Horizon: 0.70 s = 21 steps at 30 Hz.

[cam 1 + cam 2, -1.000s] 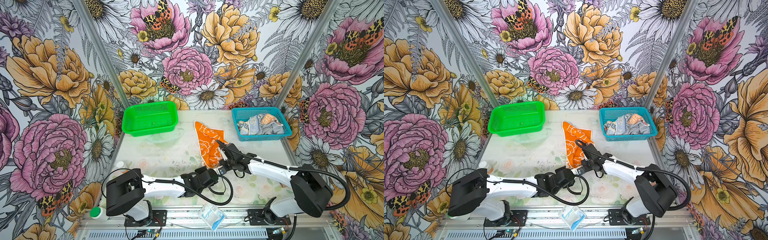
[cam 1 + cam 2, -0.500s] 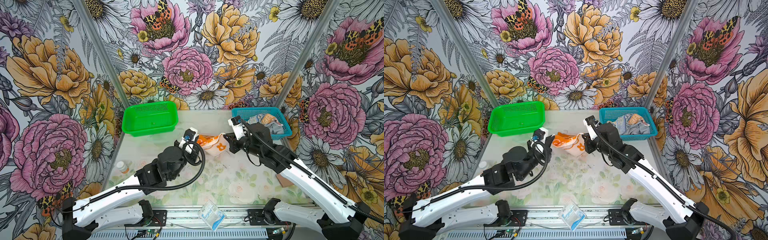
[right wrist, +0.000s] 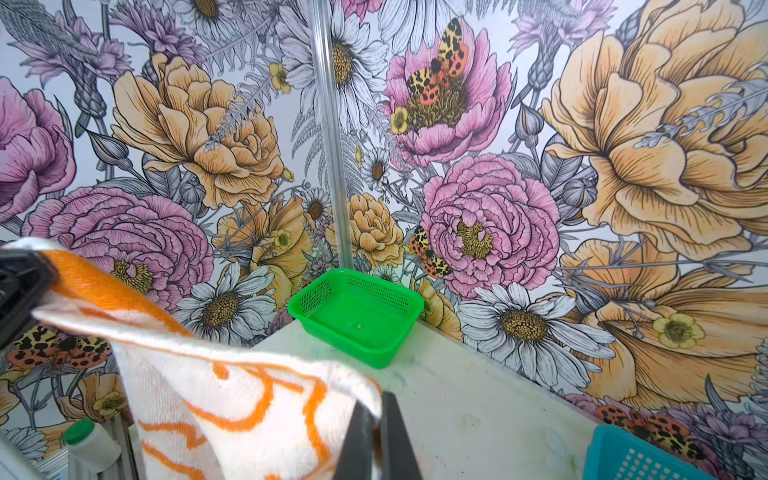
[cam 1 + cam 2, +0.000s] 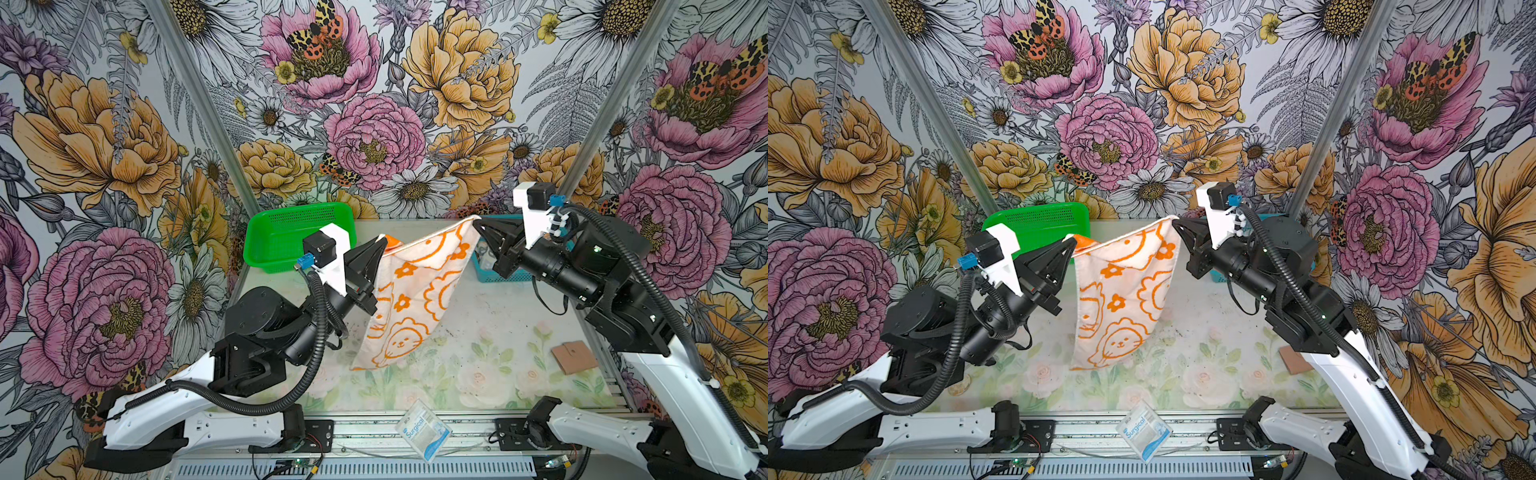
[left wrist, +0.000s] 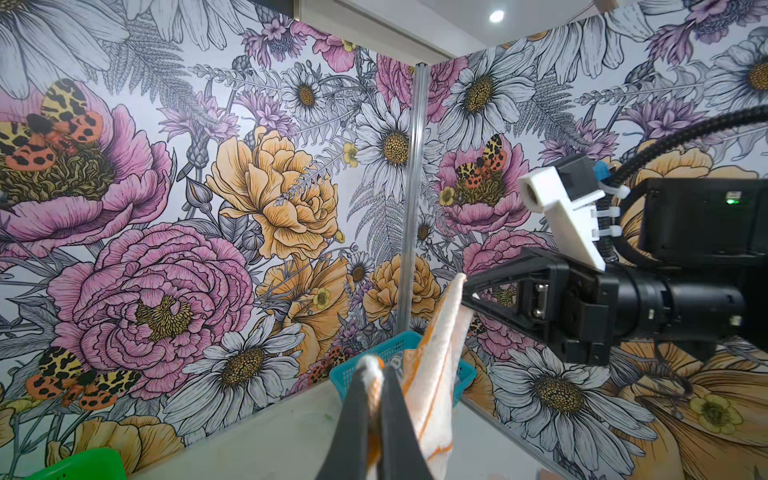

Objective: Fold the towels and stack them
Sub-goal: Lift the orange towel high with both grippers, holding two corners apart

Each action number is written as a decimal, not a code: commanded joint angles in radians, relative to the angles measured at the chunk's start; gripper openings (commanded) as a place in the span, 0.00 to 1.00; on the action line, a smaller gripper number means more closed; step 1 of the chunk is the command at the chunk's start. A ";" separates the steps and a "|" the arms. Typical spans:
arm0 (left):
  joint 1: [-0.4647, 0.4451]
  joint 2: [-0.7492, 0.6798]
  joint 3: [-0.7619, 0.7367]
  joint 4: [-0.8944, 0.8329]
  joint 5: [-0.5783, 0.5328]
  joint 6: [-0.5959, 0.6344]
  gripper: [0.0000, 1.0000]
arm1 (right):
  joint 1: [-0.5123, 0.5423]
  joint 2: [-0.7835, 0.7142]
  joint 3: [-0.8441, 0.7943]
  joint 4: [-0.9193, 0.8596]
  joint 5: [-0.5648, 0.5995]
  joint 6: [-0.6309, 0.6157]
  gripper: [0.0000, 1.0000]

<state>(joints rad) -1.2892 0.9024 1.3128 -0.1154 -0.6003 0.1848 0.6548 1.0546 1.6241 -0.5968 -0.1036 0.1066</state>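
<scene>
Packet: a white and blue "Surgical" packet (image 4: 423, 430) lies at the very front, on the metal rail (image 4: 365, 428) by the arm bases.
Brown piece: a small flat brown piece (image 4: 574, 356) lies on the table (image 4: 478, 374) near its right side, well apart from the towel.
Towel: the cream towel (image 4: 415, 299) with orange flower outlines hangs in the air over the middle of the table, spread out like washing on a line. Its lowest corner hangs down by the table; I cannot tell if it touches.
Left gripper: the left gripper (image 4: 383, 244) holds the lower top corner of the towel. Its dark fingers (image 5: 357, 415) are squeezed together on the cloth.
Right gripper: the right gripper (image 4: 478, 222) holds the other top corner, a bit higher up. Its fingers (image 3: 395, 436) are pinched tight on the towel too.
Green basket: the green basket (image 4: 286, 232) sits at the back left of the table, behind the left gripper.
Blue basket: the blue basket (image 4: 505, 274) sits at the back right, mostly hidden behind the right arm. What is in it is hard to make out.
</scene>
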 commanded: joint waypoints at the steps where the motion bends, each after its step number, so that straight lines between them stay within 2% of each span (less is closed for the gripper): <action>1: -0.010 0.001 -0.029 0.088 -0.098 0.068 0.00 | 0.000 0.001 0.010 -0.014 0.020 -0.010 0.00; 4: 0.034 0.012 -0.120 0.218 -0.157 0.106 0.00 | 0.000 0.027 -0.043 -0.012 0.096 -0.029 0.00; 6: 0.137 0.022 -0.162 0.205 -0.121 0.013 0.00 | -0.001 0.050 -0.090 -0.005 0.118 -0.038 0.00; 9: 0.276 0.020 -0.220 0.188 0.013 -0.148 0.00 | -0.001 0.061 -0.158 0.046 0.112 -0.041 0.00; 12: 0.303 0.011 -0.259 0.208 0.063 -0.161 0.00 | -0.001 0.043 -0.205 0.103 0.068 -0.044 0.00; 15: 0.336 0.024 -0.215 0.120 0.094 -0.181 0.00 | -0.002 0.040 -0.206 0.132 0.093 -0.060 0.00; 17: 0.416 0.052 -0.172 0.039 0.149 -0.235 0.00 | -0.010 0.060 -0.187 0.131 0.118 -0.072 0.00; 21: 0.653 0.164 -0.112 -0.017 0.367 -0.378 0.00 | -0.059 0.174 -0.124 0.133 0.127 -0.131 0.00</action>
<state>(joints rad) -0.7383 1.0096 1.1610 -0.0650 -0.4042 -0.0708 0.6250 1.1610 1.4425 -0.5182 -0.0074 0.0280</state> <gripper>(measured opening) 0.058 0.051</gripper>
